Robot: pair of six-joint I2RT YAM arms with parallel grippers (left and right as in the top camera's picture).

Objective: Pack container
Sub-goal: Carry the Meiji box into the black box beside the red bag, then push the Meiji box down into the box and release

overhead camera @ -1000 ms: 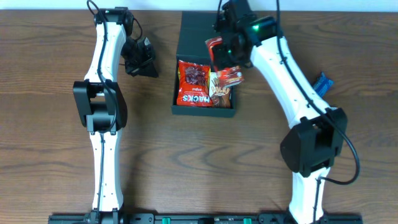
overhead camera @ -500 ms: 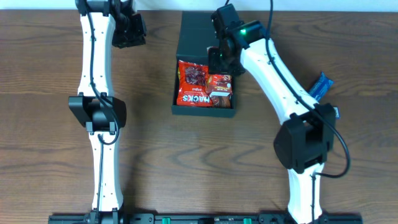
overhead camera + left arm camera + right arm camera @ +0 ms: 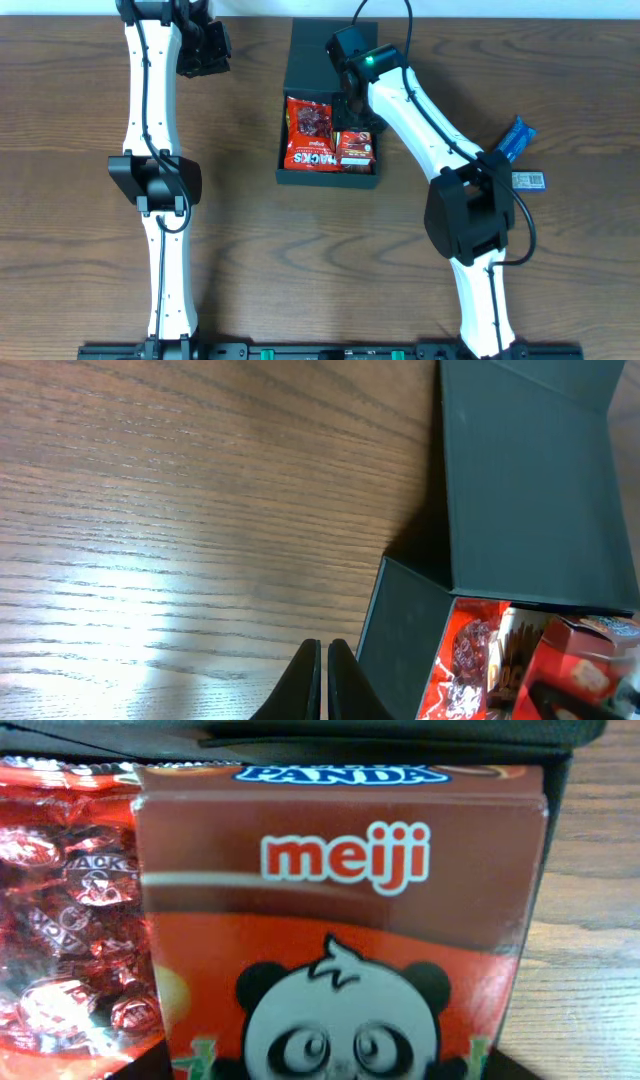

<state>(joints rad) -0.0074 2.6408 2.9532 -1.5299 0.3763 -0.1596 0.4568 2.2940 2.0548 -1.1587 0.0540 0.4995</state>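
Lowered since a second ago, the panda biscuit box point(image 3: 355, 148) now lies in the container point(image 3: 325, 179), right of a red snack bag point(image 3: 312, 135). The container sits at the table's point(image 3: 80, 250) far middle, lid flap open. Whether the right gripper point(image 3: 350, 103), above the box, grips it cannot be told. The left gripper point(image 3: 322, 678), far left, is closed and empty.

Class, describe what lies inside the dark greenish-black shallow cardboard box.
A red crinkly sweet bag and a red Meiji panda carton lie side by side inside the box. The white right arm hides the corner beyond the carton.
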